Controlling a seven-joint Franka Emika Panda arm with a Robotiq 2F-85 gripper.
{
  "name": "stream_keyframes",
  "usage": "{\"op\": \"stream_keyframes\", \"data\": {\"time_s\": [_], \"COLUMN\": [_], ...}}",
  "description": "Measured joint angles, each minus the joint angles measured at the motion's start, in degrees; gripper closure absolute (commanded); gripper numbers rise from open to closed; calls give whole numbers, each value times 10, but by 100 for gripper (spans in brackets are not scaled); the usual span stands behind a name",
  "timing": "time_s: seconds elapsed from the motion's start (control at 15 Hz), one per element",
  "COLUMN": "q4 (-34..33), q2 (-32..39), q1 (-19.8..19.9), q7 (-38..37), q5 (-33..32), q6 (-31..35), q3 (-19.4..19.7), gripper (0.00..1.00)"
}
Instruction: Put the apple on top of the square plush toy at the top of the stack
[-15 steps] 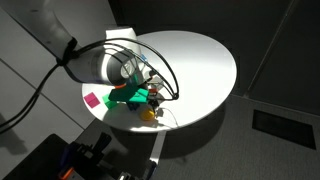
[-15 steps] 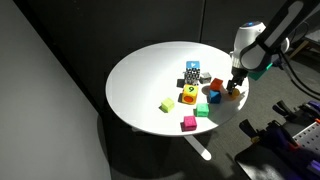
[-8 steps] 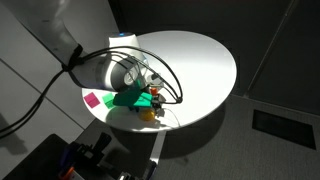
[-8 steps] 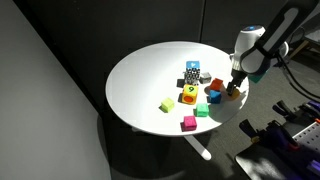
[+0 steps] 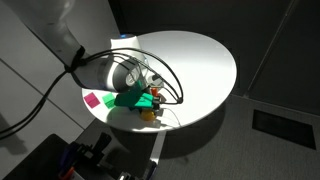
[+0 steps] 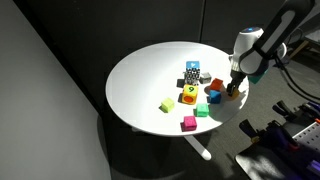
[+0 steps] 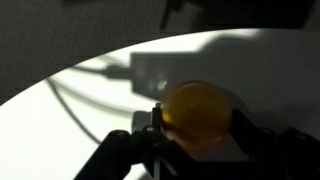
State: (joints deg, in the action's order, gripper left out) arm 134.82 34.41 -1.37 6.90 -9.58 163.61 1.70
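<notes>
Apple [image 7: 197,108] gripped by end effector [image 7: 197,126], near rim of white table [image 6: 150,70].

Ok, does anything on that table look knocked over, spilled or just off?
Nothing stands out: the stack stands upright, loose cubes lie apart on the table, and the apple sits between the fingers of the gripper near the rim.

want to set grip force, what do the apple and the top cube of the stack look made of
The apple has a smooth yellow-orange skin with a soft sheen and no seams, so it is likely plastic or foam; the blur leaves it open. The top cube has a matte light-blue top and is probably fabric or soft foam, but it is too small to show any weave.
</notes>
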Motion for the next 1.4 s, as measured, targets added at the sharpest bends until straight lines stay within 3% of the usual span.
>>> {"op": "stream_keyframes", "data": {"time_s": [0.8, 1.4], "q4": [-47, -116], "q2": [-53, -56], "q1": [0, -17], "q7": [-3, -47], "q5": [10, 14], "q6": [-166, -226], "q3": [-6, -18], "gripper": [56, 56]}}
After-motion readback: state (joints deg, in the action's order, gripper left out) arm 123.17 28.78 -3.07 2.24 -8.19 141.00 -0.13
